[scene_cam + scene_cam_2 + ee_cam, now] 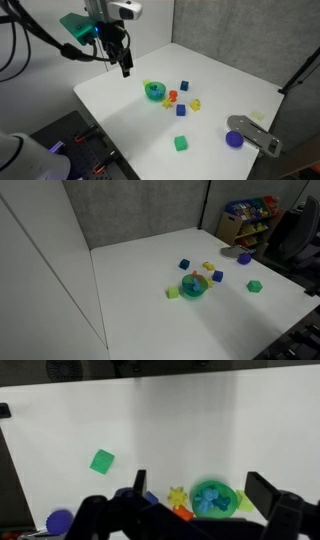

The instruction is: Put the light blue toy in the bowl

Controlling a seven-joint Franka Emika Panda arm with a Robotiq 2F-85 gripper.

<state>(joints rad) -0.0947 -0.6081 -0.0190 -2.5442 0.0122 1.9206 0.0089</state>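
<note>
**Gripper** (pixel 126 66): is hanging above the table (pixel 110 125), clear of the toys and off to one side of the bowl in an exterior view. In the wrist view its two fingers (pixel 140 484) are standing wide apart, holding nothing and touching nothing.

**Light blue toy** (pixel 210 501): is lying inside the bowl (pixel 233 494). In both exterior views it is showing as a pale blue patch within the green rim (pixel 155 90) (pixel 192 284).

**Bowl** (pixel 148 93) (pixel 195 294): is sitting upright on the table, in the middle of the toy cluster.

**Orange toy** (pixel 171 98): is lying just beside the bowl. In the wrist view it is partly hidden behind the gripper body (pixel 184 513).

**Yellow toy** (pixel 178 495): is lying near the bowl, just beside the orange toy.

**Lime toy** (pixel 172 293): is lying just beside the bowl. Whether the two are touching cannot be told.

**Dark blue blocks**: one (pixel 184 87) and another (pixel 181 111) are lying near the bowl, apart from each other and outside it.

**Green block** (pixel 181 144) (pixel 101 460): is lying alone, well apart from the cluster.

**Purple ball** (pixel 234 139) (pixel 60 520): is lying near the table edge, just beside a grey tool (pixel 256 131).

**Table** (pixel 140 300): is bearing all the items above.
</note>
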